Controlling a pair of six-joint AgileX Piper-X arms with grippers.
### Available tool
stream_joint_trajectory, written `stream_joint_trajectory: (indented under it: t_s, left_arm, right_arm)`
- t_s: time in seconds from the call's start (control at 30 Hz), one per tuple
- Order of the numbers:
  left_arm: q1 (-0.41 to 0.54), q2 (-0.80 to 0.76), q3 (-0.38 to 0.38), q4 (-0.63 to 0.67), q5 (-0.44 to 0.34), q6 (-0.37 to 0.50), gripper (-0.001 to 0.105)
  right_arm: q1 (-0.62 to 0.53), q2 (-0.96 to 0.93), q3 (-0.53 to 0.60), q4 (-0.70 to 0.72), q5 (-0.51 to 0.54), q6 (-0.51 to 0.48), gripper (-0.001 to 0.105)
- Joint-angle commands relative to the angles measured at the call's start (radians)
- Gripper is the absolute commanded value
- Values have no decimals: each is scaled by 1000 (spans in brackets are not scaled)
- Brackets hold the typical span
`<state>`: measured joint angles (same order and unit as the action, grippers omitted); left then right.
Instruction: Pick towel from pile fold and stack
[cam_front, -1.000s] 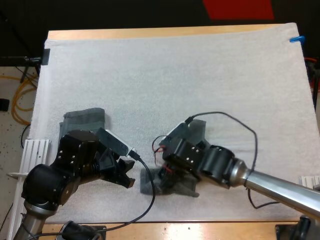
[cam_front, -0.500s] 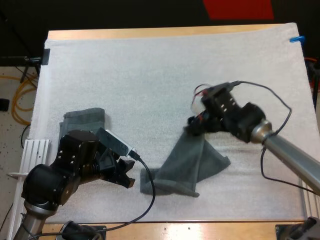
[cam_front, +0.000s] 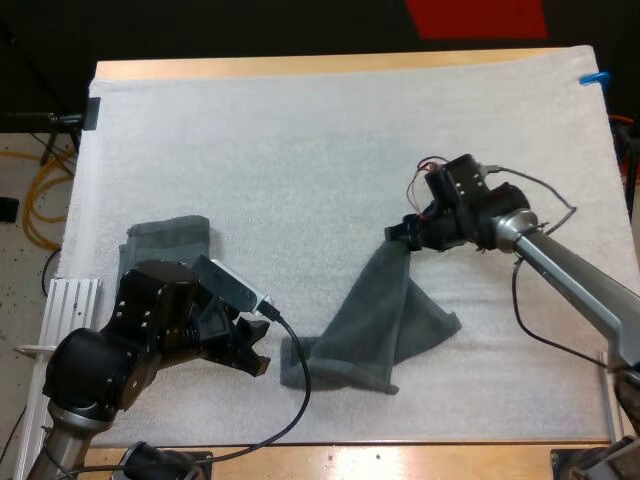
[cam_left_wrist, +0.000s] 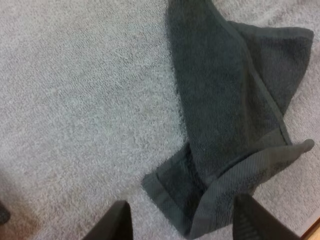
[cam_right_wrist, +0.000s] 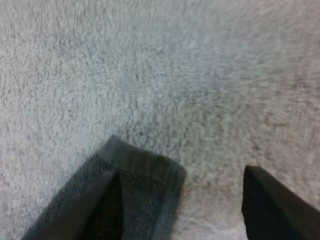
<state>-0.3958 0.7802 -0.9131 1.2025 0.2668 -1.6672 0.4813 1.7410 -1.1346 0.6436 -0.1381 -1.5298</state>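
Swinging out from the near edge, the right hand (cam_front: 402, 235) has drawn the towel (cam_front: 375, 320) into a long strip that runs from it back toward the left hand (cam_front: 256, 358). Both hands stand open. The towel's far corner lies loose between the right hand's fingers, and the left hand hovers at the other end. No writing is readable.

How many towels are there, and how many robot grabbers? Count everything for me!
Dark grey-green towels: 2, the loose towel and the folded towel
Grippers: 2, the left gripper and the right gripper
White mat: 1
Total: 5
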Motion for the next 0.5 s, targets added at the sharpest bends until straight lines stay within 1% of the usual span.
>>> stream_joint_trajectory:
  t_s: [0.0,0.07,0.3,0.47]
  left_arm:
    - [-3,-2,-1,-3,-2,-9,44]
    - [-3,-2,-1,-3,-2,-9,44]
    - [-3,-2,-1,-3,-2,-9,44]
    - [-3,-2,-1,-3,-2,-9,44]
  right_arm:
    - [-1,14,-6,-27,-24,7,51]
    - [-1,40,-6,-45,-23,29,51]
    - [-1,94,-6,-63,-32,52,51]
    - [-1,109,-6,-71,-135,59,51]
